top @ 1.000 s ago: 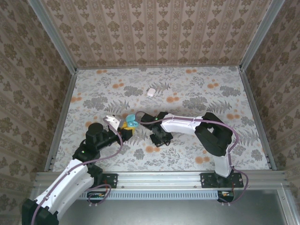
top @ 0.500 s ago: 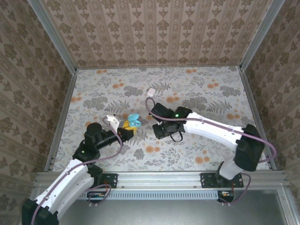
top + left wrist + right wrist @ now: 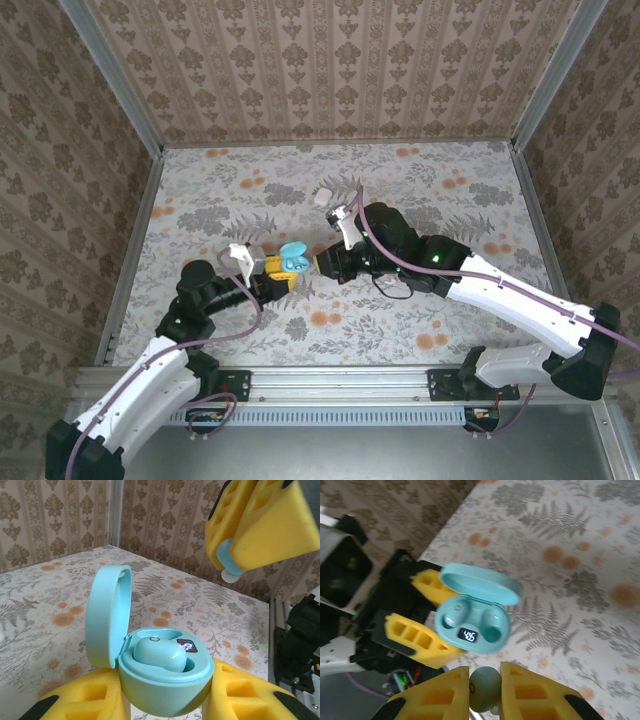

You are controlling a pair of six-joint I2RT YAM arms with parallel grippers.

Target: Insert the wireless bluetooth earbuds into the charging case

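Over the last second the right arm has raised the right hand (image 3: 326,262) from low over the tabletop near the charging case (image 3: 292,260) and turned it. In the top view it now sits just beside the case, at its 3 o'clock. Its yellow pads have drawn in to a narrow pinch, and the right wrist view shows a teal earbud (image 3: 485,682) clamped between them. The left hand (image 3: 272,270) has barely moved. It stays closed on the body of the teal case from below and holds it off the tabletop with the lid hinged open and standing upright. One teal bud (image 3: 160,652) already sits in a well next to the lit display. From the right wrist view the well at 3 o'clock of that bud looks empty, though its depth is hard to read. In the left wrist view the pinched earbud hangs at about 1 o'clock of the case, above it and apart, not yet over the free well. The carrying step looks finished and the seating step is about to begin. The bud needs to be lined up with the open well and lowered, and the tight pinch leaves little of it exposed to guide it in. A small white item (image 3: 322,196) lies on the tabletop toward 1 o'clock of the case, well apart and untouched.
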